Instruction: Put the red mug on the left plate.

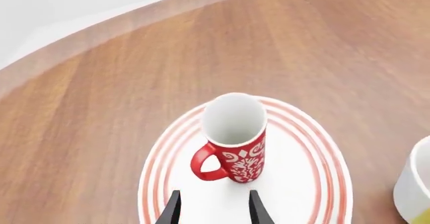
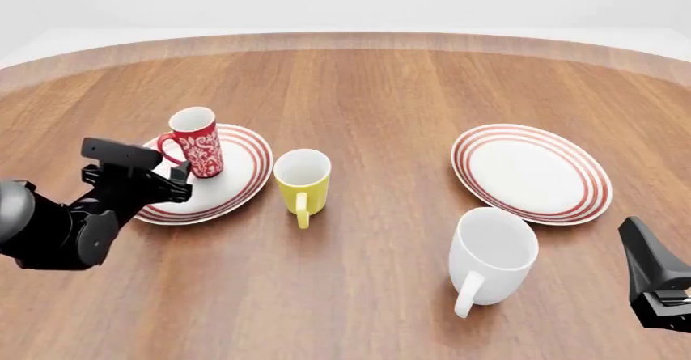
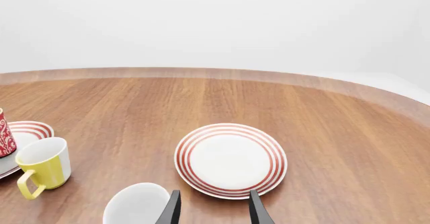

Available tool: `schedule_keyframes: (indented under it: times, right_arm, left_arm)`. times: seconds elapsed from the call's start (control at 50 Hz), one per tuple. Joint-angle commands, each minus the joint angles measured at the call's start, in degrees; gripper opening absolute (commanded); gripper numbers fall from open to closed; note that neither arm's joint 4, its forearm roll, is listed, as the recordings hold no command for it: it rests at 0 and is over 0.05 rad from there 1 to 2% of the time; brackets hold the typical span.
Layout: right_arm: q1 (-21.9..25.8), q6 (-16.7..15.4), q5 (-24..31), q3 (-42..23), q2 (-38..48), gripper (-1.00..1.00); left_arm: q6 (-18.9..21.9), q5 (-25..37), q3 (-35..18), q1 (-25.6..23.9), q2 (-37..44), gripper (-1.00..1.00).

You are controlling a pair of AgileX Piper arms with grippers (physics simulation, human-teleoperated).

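Observation:
The red mug (image 1: 233,141) with a white floral pattern stands upright on the left plate (image 1: 299,183), handle toward my left gripper's side. In the front view the red mug (image 2: 197,143) sits on the middle of the left plate (image 2: 244,163). My left gripper (image 1: 215,211) is open and empty, just short of the mug and over the plate's near rim; it also shows in the front view (image 2: 173,179). My right gripper (image 3: 215,211) is open and empty at the near right of the table (image 2: 645,251).
A yellow mug (image 2: 303,182) stands right beside the left plate. A larger white mug (image 2: 493,255) stands at the near right, in front of the second ringed plate (image 2: 532,172). The table's curved far edge (image 2: 345,40) runs behind.

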Motion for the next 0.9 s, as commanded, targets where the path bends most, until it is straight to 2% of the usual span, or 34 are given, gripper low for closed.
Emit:
schedule_keyframes:
  times: [0.02,0.58,0.9]
  right_arm:
    - [-0.01,-0.01,-0.02,0.00,0.03,1.00]
    - [0.17,-0.03,0.28,0.03,-0.17,1.00]
    - [0.84,-0.58,0.84,0.04,-0.13,1.00]
  left_arm:
    - [-1.49,0.34,2.76,-1.68,-3.44,1.00]
    - [-4.06,0.27,7.16,-5.45,-8.31,1.00]
    - [-6.05,-0.38,12.91,-7.82,-14.28,1.00]
